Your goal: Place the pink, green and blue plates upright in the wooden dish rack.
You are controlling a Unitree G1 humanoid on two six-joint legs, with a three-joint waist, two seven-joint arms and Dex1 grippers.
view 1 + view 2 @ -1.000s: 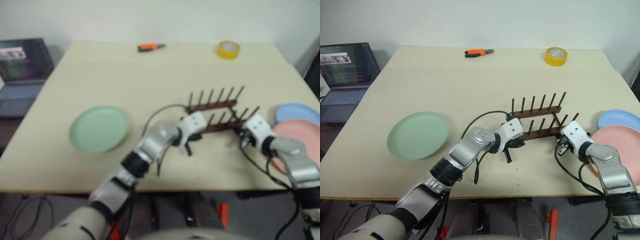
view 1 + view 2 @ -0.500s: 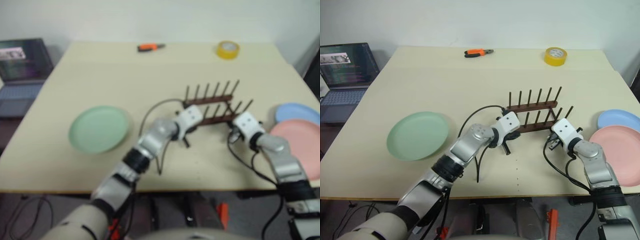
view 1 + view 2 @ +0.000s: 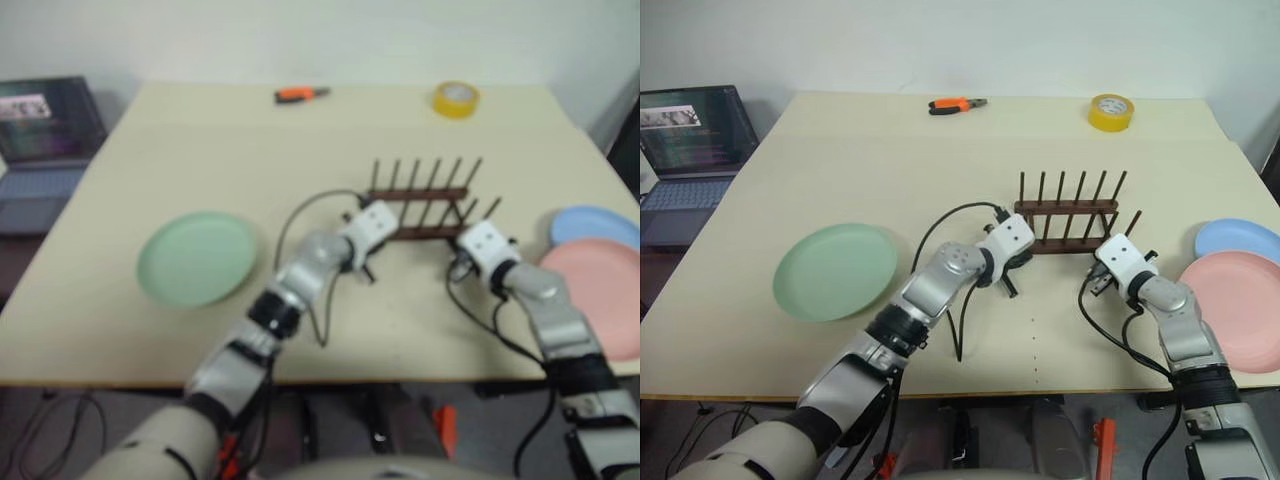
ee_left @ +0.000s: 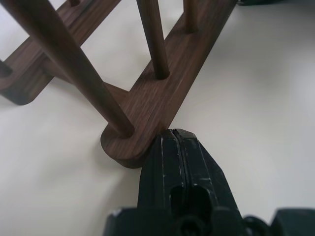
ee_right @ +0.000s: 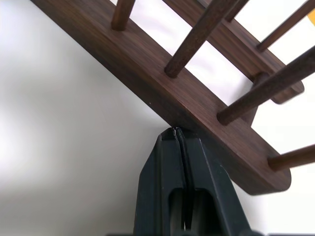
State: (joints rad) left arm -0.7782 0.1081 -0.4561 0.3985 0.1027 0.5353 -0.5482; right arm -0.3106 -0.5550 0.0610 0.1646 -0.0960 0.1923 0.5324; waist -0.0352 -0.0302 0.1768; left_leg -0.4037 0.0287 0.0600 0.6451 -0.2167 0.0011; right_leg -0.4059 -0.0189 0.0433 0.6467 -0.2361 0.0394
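1. So right now both your grippers are parked against the wooden dish rack (image 3: pixel 1068 214), one at each end of its near rail. The left gripper (image 4: pixel 173 142) has its two fingers pressed flat together with nothing between them, tips touching the rounded end of that rail. The right gripper (image 5: pixel 177 140) is in the same state, fingers pressed together and empty, tips butted against the side of the near rail close to its other end.

2. The thing that matters is the rack's long axis. It runs roughly side to side across the table (image 3: pixel 940 170), about parallel to the near edge, pegs standing up, and it lies just ahead of both fingertips.

3. None of the plates are racked yet. The green plate (image 3: pixel 836 271) lies flat toward the left edge, well apart from the rack, so your left arm is the nearer one for it.

4. The pink plate (image 3: pixel 1240 310) sits flat at the right edge, with the blue plate (image 3: pixel 1238 239) just behind it and looking tucked slightly under its rim. Both are near your right arm.

5. My guess is you're squaring up the rack, so nudge evenly from both ends or it'll pivot. After that, the pink plate looks like the shortest reach.
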